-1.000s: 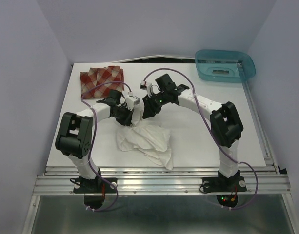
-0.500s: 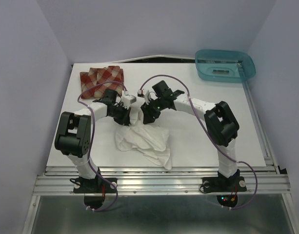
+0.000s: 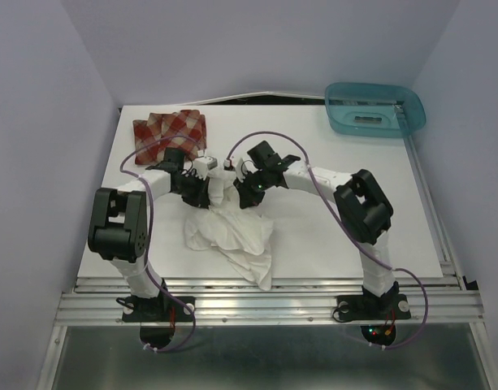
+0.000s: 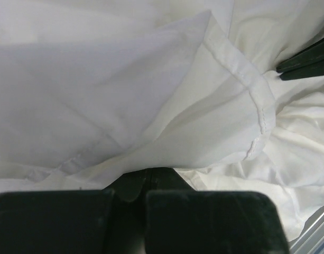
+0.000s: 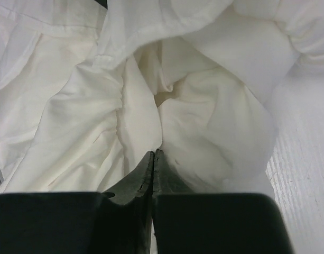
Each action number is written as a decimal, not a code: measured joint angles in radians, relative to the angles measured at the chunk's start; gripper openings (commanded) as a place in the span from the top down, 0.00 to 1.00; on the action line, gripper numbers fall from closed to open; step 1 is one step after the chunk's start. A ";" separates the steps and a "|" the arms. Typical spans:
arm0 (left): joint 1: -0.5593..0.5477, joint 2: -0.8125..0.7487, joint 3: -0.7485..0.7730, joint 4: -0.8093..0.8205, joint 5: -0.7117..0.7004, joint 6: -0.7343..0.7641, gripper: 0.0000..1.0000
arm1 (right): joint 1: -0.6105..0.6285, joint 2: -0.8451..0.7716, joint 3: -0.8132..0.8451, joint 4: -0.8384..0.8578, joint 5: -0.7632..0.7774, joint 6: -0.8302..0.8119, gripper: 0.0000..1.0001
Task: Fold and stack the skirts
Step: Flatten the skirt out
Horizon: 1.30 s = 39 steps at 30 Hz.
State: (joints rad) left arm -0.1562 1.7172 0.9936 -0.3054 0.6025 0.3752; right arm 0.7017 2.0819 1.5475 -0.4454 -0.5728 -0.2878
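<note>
We find the left gripper (image 3: 210, 189) and right gripper (image 3: 239, 193) clamped side by side on the white skirt (image 3: 232, 236), its bunched length trailing toward 6 o'clock on the counter (image 3: 354, 219), with the plaid skirt (image 3: 169, 130) well apart at 11 o'clock.

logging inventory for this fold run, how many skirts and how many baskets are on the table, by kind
skirts: 2 (white skirt, plaid skirt)
baskets: 1 (teal basket)
total: 3
</note>
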 measured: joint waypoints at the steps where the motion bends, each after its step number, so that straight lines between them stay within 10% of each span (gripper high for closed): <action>1: 0.008 -0.003 0.000 -0.007 0.002 0.000 1.00 | 0.000 0.000 0.000 -0.001 0.005 -0.002 0.99; 9: 0.196 -0.137 0.002 -0.146 0.048 0.014 0.99 | 0.015 -0.149 -0.011 -0.016 0.024 -0.006 0.99; 15: 0.291 -0.189 0.024 -0.286 0.075 0.093 0.60 | 0.048 -0.291 -0.025 -0.046 -0.015 -0.024 0.99; 26: 0.519 -0.191 0.223 -0.471 -0.020 0.327 0.51 | 0.193 -0.359 -0.261 -0.139 -0.035 -0.035 0.99; 39: 0.005 -0.163 0.352 -0.370 0.006 0.147 0.51 | 0.292 -0.387 -0.426 -0.039 0.114 -0.053 0.99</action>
State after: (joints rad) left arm -0.1509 1.5539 1.3453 -0.6750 0.6083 0.5220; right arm 0.9936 1.6951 1.1213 -0.4843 -0.4583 -0.3408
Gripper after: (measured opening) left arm 0.487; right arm 0.013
